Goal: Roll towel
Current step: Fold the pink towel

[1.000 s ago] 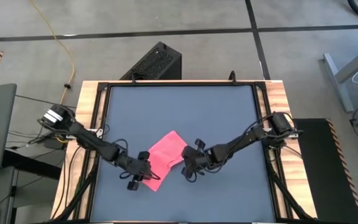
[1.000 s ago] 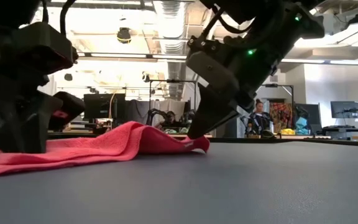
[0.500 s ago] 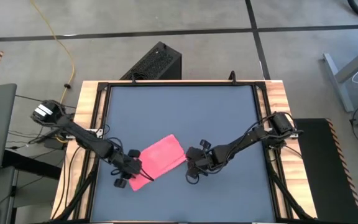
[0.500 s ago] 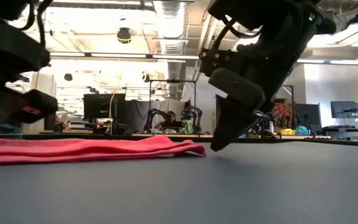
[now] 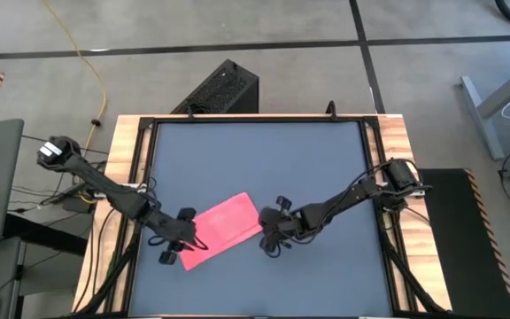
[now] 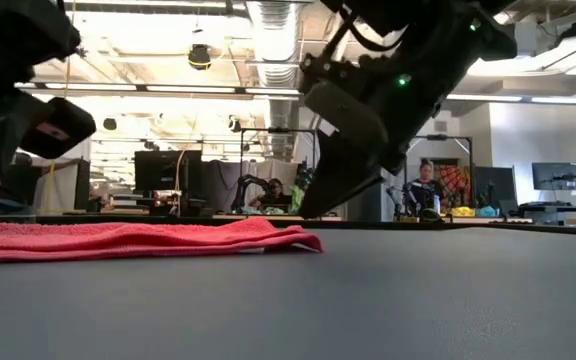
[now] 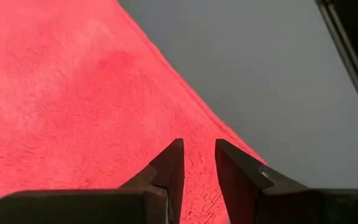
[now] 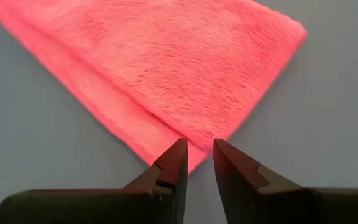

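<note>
Table [image 5: 255, 159] far half free (towel [image 5: 224, 226] near).

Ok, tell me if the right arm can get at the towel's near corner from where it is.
Probably yes. The right gripper hangs with fingers slightly apart just at a corner of the flat towel, nothing between them on the table.

Overhead, table-level and wrist views share towel [image 5: 223, 229].

Table [image 5: 255, 159]: dark grey top, wooden side edges, black frame. Black perforated box [image 5: 222, 89] on the floor just behind it. Yellow cable [image 5: 96, 66] runs across the grey floor. Monitors [image 6: 158, 170] and a seated person [image 6: 423, 195] occupy the background room.
</note>
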Controlling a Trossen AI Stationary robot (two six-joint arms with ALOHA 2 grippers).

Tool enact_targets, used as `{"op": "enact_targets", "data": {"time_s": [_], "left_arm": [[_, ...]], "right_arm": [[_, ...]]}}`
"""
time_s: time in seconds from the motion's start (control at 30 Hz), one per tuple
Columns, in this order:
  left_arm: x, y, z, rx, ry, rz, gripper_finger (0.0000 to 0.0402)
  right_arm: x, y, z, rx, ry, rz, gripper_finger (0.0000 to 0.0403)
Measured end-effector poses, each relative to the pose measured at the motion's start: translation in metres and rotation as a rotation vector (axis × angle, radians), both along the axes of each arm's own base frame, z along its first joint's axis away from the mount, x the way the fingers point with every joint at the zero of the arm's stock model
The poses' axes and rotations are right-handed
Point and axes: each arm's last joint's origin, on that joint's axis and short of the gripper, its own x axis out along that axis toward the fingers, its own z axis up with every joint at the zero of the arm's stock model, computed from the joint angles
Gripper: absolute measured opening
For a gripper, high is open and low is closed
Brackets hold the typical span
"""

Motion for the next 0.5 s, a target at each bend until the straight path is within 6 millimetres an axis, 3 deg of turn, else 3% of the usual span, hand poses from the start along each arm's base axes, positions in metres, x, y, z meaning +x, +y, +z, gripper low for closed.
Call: {"op": "enact_targets", "data": {"time_s": [0.33, 0.5], "left_arm": [[-0.003, -0.014, -0.016, 0.078, 0.013, -0.012, 0.008], [0.0, -0.025, -0.027, 0.092, 0.012, -0.02, 0.0084]], "right_arm": [[0.003, 0.004, 0.004, -0.248, 0.017, 0.223, 0.0104], [0.004, 0.005, 0.004, -0.29, 0.034, 0.297, 0.0104]]}}
